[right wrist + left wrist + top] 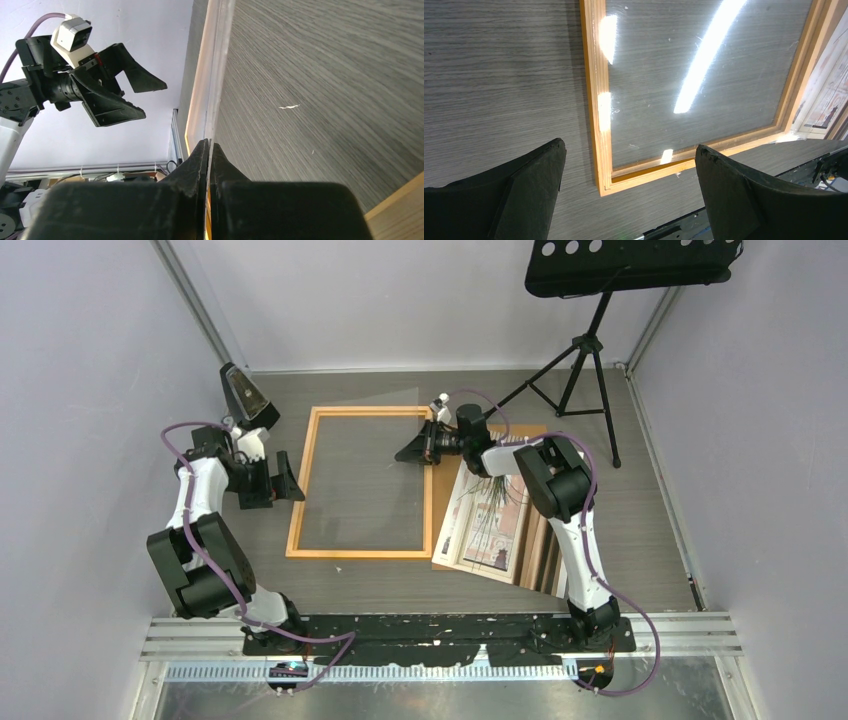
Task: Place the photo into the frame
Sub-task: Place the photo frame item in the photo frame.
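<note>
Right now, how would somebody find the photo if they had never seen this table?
Start at the grey table and find the orange frame in its middle. Just right of it, partly under the right arm, lies the photo on a brown board. It alone carries a printed picture, a spiky plant.

Clear sheet (212, 75), brown board (446, 502), music stand (630, 265).

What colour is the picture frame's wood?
Orange. The frame shows best in the left wrist view.
</note>
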You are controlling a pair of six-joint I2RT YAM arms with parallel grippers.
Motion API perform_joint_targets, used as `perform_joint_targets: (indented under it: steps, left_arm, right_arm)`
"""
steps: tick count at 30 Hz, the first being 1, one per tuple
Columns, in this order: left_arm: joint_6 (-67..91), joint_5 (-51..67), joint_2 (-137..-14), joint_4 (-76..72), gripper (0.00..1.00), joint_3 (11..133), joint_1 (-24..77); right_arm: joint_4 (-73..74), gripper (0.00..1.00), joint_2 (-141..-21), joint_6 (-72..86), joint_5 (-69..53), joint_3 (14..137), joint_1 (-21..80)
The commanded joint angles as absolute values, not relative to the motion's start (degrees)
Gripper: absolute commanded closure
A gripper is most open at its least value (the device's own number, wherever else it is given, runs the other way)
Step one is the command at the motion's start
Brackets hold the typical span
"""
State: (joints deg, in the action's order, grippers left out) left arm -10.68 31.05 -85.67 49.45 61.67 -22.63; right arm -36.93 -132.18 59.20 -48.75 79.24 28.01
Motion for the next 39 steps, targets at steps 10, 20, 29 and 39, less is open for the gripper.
perform_joint_targets:
  steps: [10,20,29,39]
  left_arm:
    - [-10.20,31.91,-85.52,48.52,0.02,63.02,-22.85]
    - [-10.15,32.06,-85.34,48.68,0.03,62.84,-22.85]
    - [-10.24,32.22,-85.51,48.55,0.02,62.76,-22.85]
    - [-10.19,32.30,-85.61,48.53,0.02,62.68,-22.85]
  right_arm:
    - [-34.21,0.94,-131.23,55.21,-49.23,81.25,27.90]
    - [-34.52,0.94,-130.99,55.40,-48.44,80.63,27.93]
    - [-34.52,0.94,-130.71,55.22,-48.42,80.47,27.83]
    - [-34.31,0.94,-130.52,54.44,-48.59,80.21,27.77]
